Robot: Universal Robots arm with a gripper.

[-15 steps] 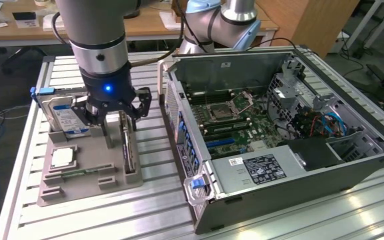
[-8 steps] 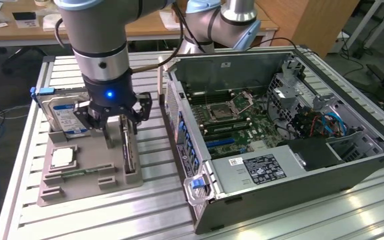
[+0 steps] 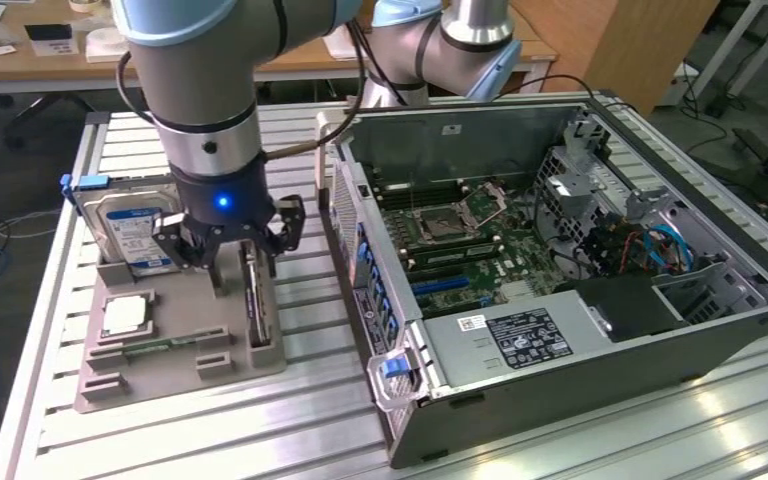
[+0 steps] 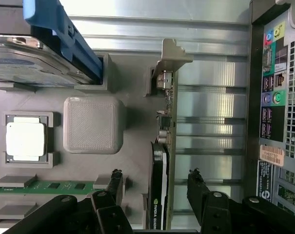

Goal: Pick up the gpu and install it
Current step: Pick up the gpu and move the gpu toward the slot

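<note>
To grasp well, I judge the claw (image 4: 155,175) should sit square to the card's flat faces and centred before it closes. Its fingers stand wide apart, one on each side of the thin dark gpu card with a pale metal bracket (image 4: 159,195), touching neither face. The card stands on edge in the grey plastic holder (image 4: 137,122) on the ribbed metal table (image 4: 210,102).

The name NVIDIA is seen printed on the black edge of the gpu (image 4: 158,190), while the dark label (image 3: 524,335) right of the exterior view's centre cannot be read.
</note>
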